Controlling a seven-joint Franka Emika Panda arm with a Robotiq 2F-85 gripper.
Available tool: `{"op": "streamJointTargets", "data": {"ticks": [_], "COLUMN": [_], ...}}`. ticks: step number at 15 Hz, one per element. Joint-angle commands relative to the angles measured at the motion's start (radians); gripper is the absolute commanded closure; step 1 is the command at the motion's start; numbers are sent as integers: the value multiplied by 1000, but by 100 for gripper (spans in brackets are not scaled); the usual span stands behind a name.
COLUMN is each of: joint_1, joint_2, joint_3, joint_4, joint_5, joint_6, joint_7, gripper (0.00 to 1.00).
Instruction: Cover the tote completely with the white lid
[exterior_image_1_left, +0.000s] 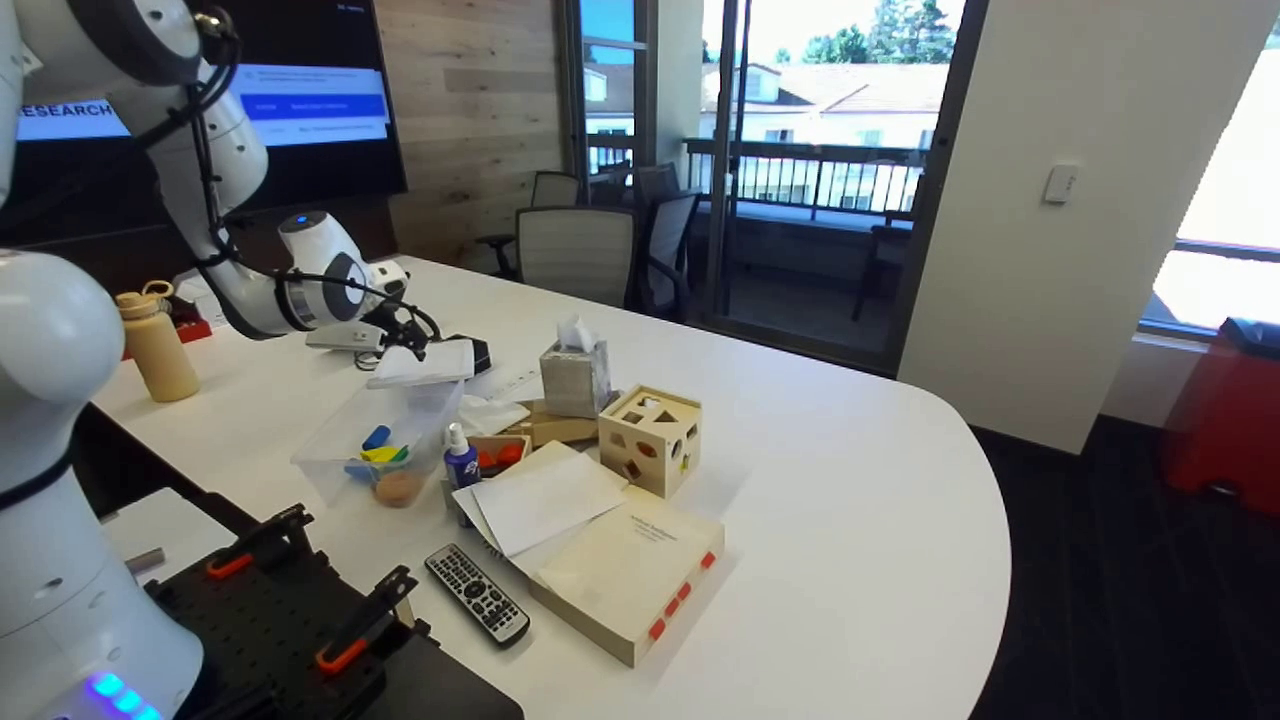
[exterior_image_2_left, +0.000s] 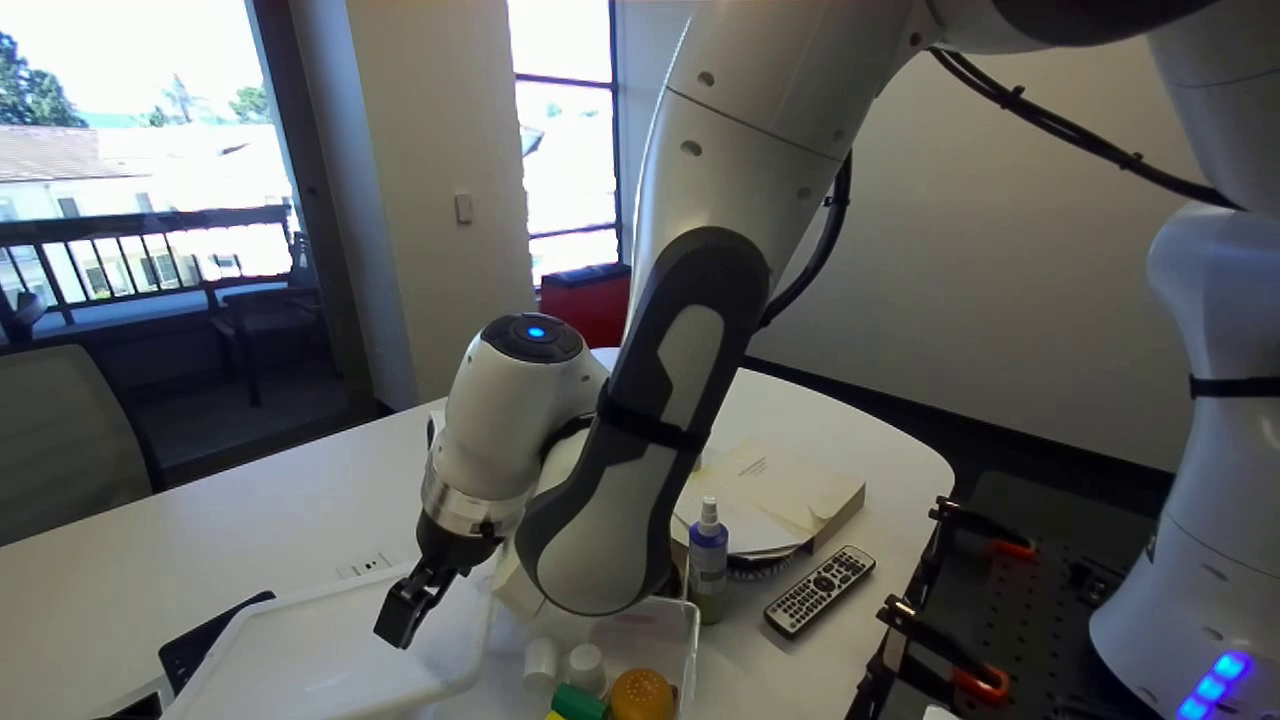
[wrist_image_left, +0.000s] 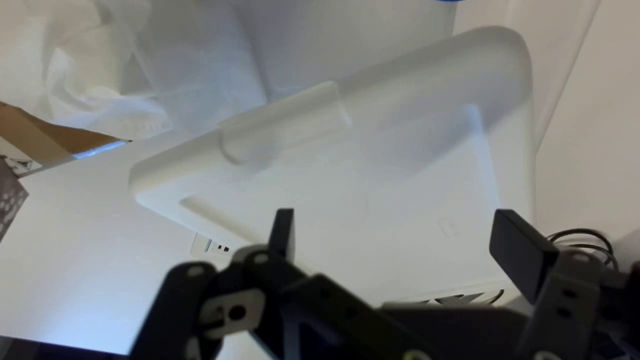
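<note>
Tote (exterior_image_1_left: 325, 455) uncovered; white lid (wrist_image_left: 370, 200) at the tote's end away from the arm base (exterior_image_1_left: 85, 590); tool (wrist_image_left: 395, 236) spread apart over the lid.
White surface (exterior_image_1_left: 850, 520): spray bottle (exterior_image_1_left: 460, 465) just beside the tote, thick book (exterior_image_1_left: 640, 565) on that same side of it, remote (exterior_image_1_left: 478, 595), tissue box (exterior_image_1_left: 573, 385) and wooden shape box (exterior_image_1_left: 650, 432) near it. Whether lid touches tote: cannot tell. Room, in an exterior view: office chairs (exterior_image_1_left: 575, 255), glass door (exterior_image_1_left: 815, 265), wood-clad wall (exterior_image_1_left: 480, 130) and lit screen (exterior_image_1_left: 310, 105) all well beyond the tote; red bin (exterior_image_1_left: 1215, 430) well apart from it.

Wrist view close above lid (wrist_image_left: 370, 187)
</note>
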Motion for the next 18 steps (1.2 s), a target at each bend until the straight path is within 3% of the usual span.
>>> {"op": "streamJointTargets", "data": {"ticks": [1, 10, 18], "joint_1": [38, 111, 188], "joint_2": [57, 129, 121], "joint_3": [-54, -149, -215], "joint_4": [69, 121, 123], "joint_5": [59, 97, 48], "joint_6": [-9, -102, -293], "joint_7": [-15, 5, 85], "gripper": [0, 0, 0]}}
